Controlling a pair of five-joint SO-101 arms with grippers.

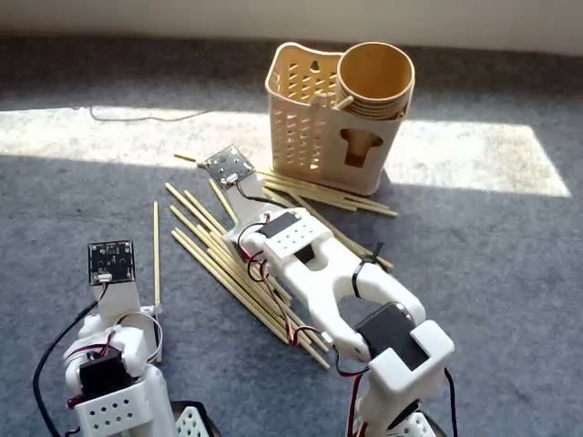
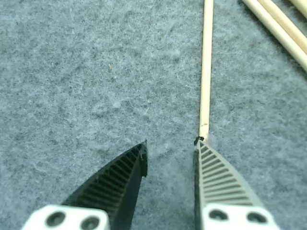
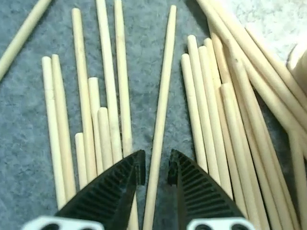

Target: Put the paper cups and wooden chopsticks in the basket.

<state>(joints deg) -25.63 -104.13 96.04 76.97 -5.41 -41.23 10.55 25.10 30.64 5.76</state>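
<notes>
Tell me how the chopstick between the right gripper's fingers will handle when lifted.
The chopstick is thin, straight wood: probably stiff and light. It looks round, so a nudge may roll it. Its length reaches far beyond the right gripper, so it could tilt.

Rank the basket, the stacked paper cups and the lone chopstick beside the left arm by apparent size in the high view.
1. basket: largest.
2. paper cups: smaller, and partly hidden inside the basket.
3. lone chopstick: least area, though longer than the cups' rim is wide.

Grey carpet floor (image 1: 510, 273), bright band of sunlight (image 1: 474, 159) across it, pale wall (image 1: 182, 14) behind, thin cable (image 1: 137, 116)
</notes>
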